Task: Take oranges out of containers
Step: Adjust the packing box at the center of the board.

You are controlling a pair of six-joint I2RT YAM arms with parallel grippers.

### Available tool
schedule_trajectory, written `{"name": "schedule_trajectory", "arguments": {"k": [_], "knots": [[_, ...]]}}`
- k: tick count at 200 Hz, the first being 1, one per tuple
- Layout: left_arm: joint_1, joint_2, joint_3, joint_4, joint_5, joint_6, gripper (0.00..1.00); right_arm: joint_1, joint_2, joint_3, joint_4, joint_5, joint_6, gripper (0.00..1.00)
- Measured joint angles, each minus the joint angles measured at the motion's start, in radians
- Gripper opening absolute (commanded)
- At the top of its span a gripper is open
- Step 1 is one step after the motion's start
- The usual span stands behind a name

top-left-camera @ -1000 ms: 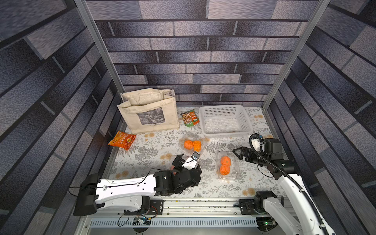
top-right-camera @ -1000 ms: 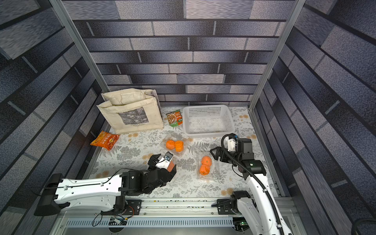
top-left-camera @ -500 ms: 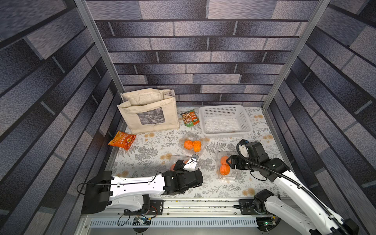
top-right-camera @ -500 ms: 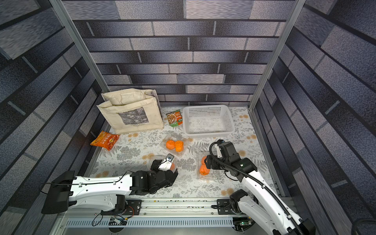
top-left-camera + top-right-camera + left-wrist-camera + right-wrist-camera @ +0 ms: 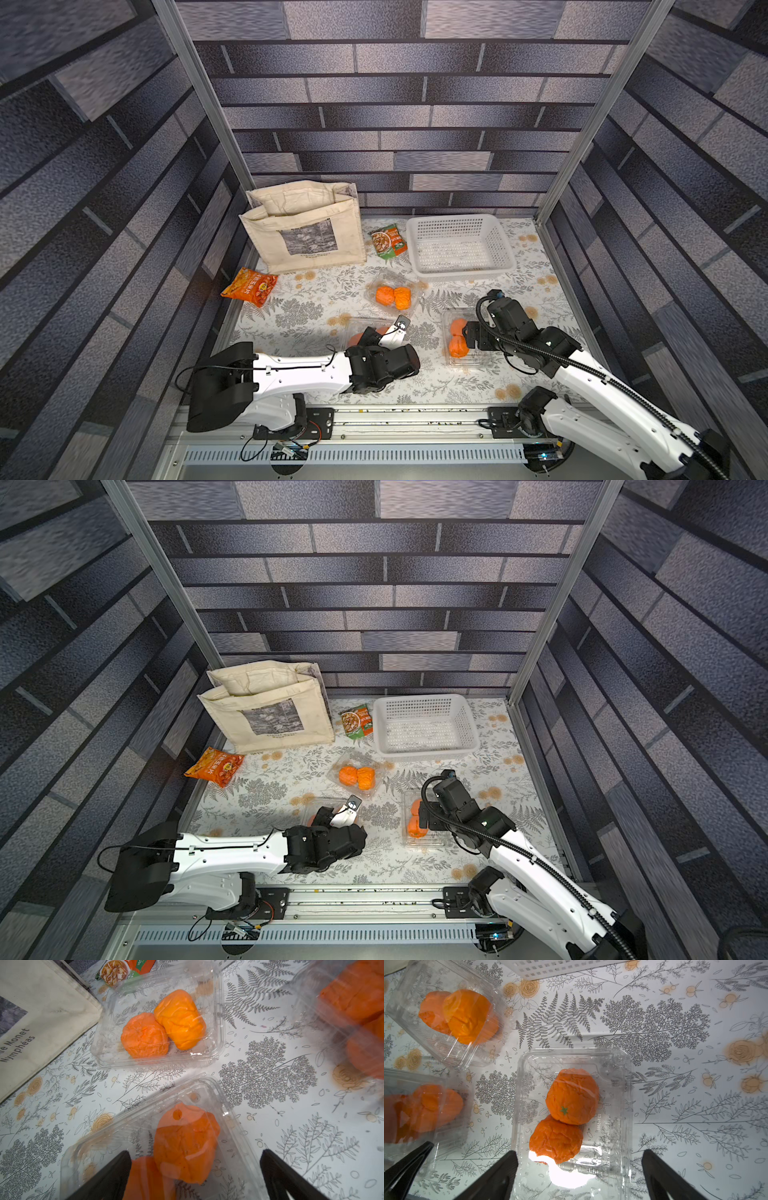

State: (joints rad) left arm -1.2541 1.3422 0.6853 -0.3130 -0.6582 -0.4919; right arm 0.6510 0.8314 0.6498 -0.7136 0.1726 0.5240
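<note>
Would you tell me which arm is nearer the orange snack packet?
Left. The left arm hangs over the clamshell closest to the orange snack packet; the right arm is farther off, over another clamshell.

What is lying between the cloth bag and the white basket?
A green snack packet lies between the cloth bag and the white basket; both top views show it.

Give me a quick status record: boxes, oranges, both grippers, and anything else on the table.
boxes: far box, left box, right box; clear plastic, lids look shut
oranges: six, two per box, none out yet
left gripper: open, above left box, empty
right gripper: open, fingers flanking right box, empty
other: basket, cloth bag, orange packet, green packet
</note>
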Motion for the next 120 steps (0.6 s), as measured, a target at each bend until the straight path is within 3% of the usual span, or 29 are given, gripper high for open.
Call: {"name": "schedule_trajectory", "arguments": {"k": [81,120], "knots": [[0.150,-0.080,-0.042,-0.027,0.055,0.000,1.00,0.000,0.014,-0.030,0.039,0.026,-0.026,1.00],[0.126,-0.177,-0.056,-0.079,0.026,0.000,1.00,-0.001,0.010,-0.030,0.039,0.029,-0.039,1.00]]}}
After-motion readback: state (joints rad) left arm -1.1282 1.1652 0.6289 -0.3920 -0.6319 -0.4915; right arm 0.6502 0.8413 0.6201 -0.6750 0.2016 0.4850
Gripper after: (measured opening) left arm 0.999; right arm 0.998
